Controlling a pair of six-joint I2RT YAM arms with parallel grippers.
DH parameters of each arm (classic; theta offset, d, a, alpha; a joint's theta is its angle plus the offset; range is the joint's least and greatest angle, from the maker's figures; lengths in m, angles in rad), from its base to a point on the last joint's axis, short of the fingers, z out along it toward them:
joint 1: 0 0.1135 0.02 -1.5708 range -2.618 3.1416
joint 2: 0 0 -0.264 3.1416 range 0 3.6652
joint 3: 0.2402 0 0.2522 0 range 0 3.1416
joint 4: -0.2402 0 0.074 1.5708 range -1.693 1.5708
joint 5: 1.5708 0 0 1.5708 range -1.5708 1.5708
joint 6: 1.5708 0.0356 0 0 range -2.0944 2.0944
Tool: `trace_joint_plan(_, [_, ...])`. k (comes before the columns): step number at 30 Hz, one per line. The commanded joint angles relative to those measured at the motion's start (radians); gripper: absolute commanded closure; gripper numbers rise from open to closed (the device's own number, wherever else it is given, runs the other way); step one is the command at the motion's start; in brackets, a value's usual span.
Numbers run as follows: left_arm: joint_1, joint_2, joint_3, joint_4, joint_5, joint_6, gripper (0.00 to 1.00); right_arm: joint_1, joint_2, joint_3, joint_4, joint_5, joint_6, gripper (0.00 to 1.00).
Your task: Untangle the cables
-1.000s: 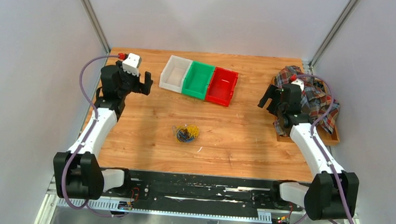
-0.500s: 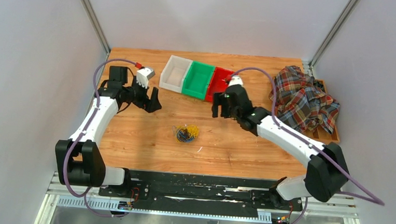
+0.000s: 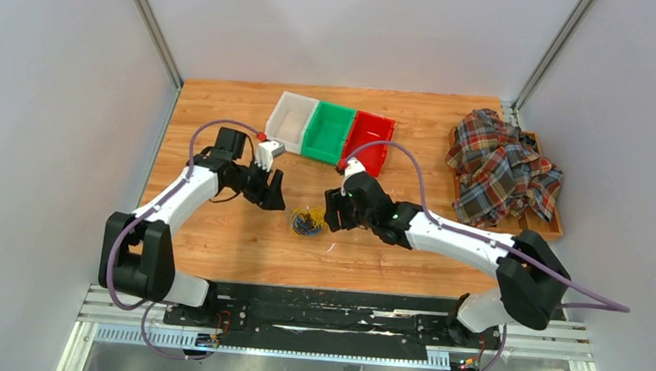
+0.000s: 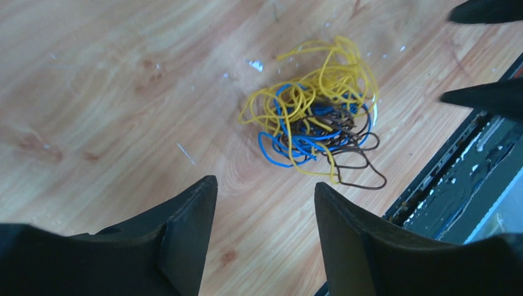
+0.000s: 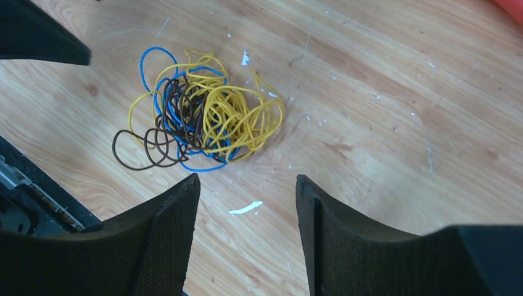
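Observation:
The cables [image 3: 308, 221] lie in one small tangled knot of yellow, blue and dark brown wire on the wooden table [image 3: 218, 239], near its front middle. The left wrist view shows the same cables [image 4: 314, 123] ahead of my left gripper [image 4: 266, 184], and the right wrist view has the cables [image 5: 200, 117] ahead of my right gripper [image 5: 247, 180]. My left gripper [image 3: 272, 192] hangs just left of the knot and my right gripper [image 3: 333, 213] just right of it. Both stand open with bare wood between the fingers, touching no wire.
Three bins stand in a row at the back: white [image 3: 291, 121], green [image 3: 329, 131] and red [image 3: 368, 141]. A plaid cloth [image 3: 502, 166] is heaped over a wooden tray at the right edge. A white scrap [image 5: 245, 208] lies near the knot. The black front rail [image 3: 334, 311] borders the table.
Both arms have swung in from the table's far sides toward the middle and now flank the knot. Both pairs of jaws have narrowed somewhat. The cables have not moved.

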Motion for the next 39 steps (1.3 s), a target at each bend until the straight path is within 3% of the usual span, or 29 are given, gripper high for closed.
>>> trace_joint_plan(1, [-0.003,0.048,-0.032,0.051,-0.010,-0.099,0.40,0.006,-0.101,-0.050,0.018,0.063,0.022,0.41])
trace_joint_plan(9, [-0.026,0.143,-0.052,0.087,0.058,-0.197,0.46,0.008,-0.158,-0.086,-0.024,0.127,0.020,0.34])
trace_joint_plan(17, [-0.036,0.216,-0.056,0.145,0.079,-0.245,0.52,0.018,-0.146,-0.076,-0.024,0.147,0.019,0.40])
trace_joint_plan(19, [-0.037,0.232,-0.047,0.145,0.071,-0.242,0.61,0.022,-0.143,-0.069,-0.024,0.155,0.014,0.41])
trace_joint_plan(23, [-0.037,0.233,-0.013,0.114,0.043,-0.216,0.90,0.024,-0.132,-0.069,-0.005,0.165,0.013,0.42])
trace_joint_plan(25, [-0.038,0.218,0.012,0.080,0.026,-0.196,0.97,0.025,-0.124,-0.072,0.018,0.155,0.010,0.40])
trace_joint_plan(31, [-0.038,0.133,0.076,-0.008,0.011,-0.173,0.99,0.039,-0.089,-0.083,0.155,0.120,-0.049,0.36])
trace_joint_plan(39, [-0.041,0.007,0.150,-0.143,0.052,-0.169,0.99,0.061,-0.025,0.049,0.151,0.082,-0.129,0.24])
